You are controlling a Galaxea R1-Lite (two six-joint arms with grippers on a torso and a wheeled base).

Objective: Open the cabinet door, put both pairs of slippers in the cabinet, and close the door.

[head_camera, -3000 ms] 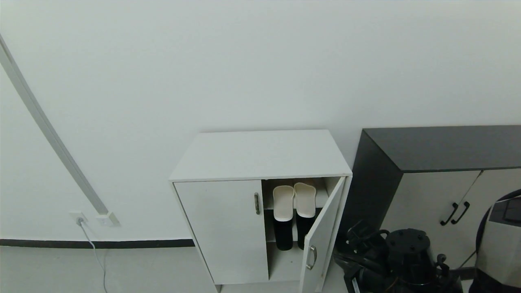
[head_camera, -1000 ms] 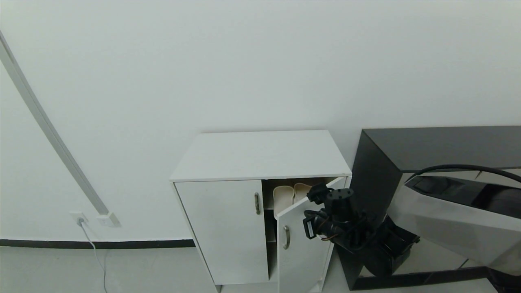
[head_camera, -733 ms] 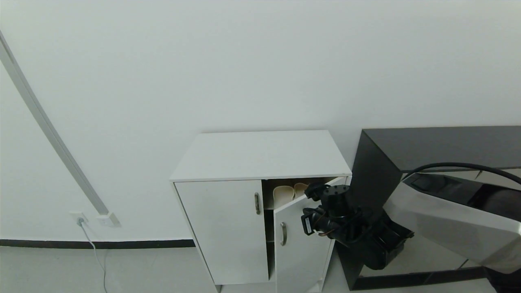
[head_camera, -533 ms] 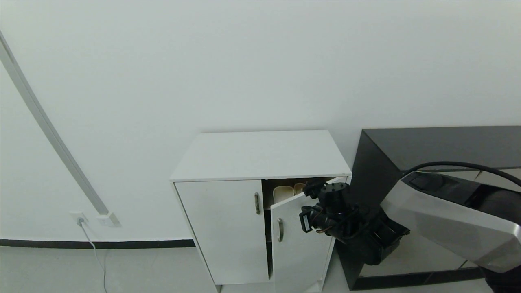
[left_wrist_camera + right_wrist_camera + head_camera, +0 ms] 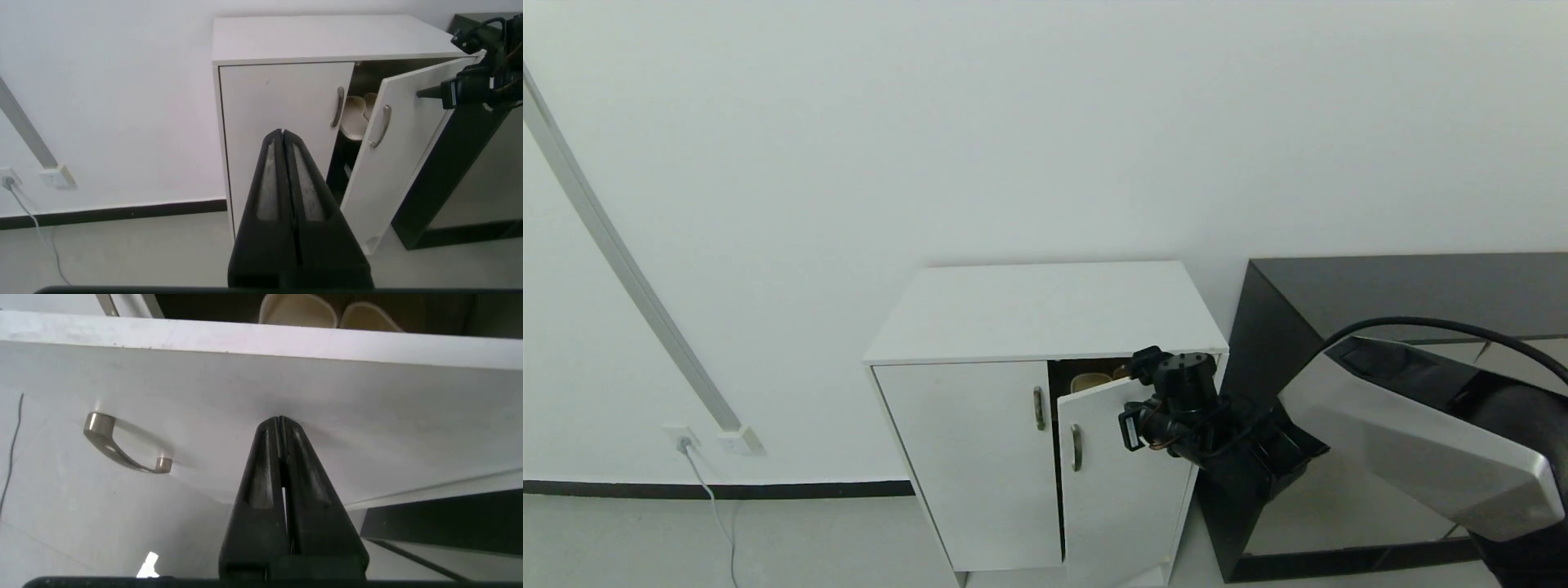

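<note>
We rest right fingers (image 5: 272, 439), clenched and empty, against right cabinet door (image 5: 1123, 482), which is ajar; handle (image 5: 1076, 447) at 8 o'clock of them. Beige slippers (image 5: 1088, 380) inside cabinet (image 5: 1045, 314), on upper shelf. Left fingers (image 5: 271, 167) clenched, empty, well apart.

My right arm (image 5: 1413, 425) lay stretched in from the right, its black wrist (image 5: 1184, 396) angled up and to my left, my right gripper (image 5: 280, 423) was closed tip to tip, and my left gripper (image 5: 282, 135), pointing straight ahead, was likewise closed.
</note>
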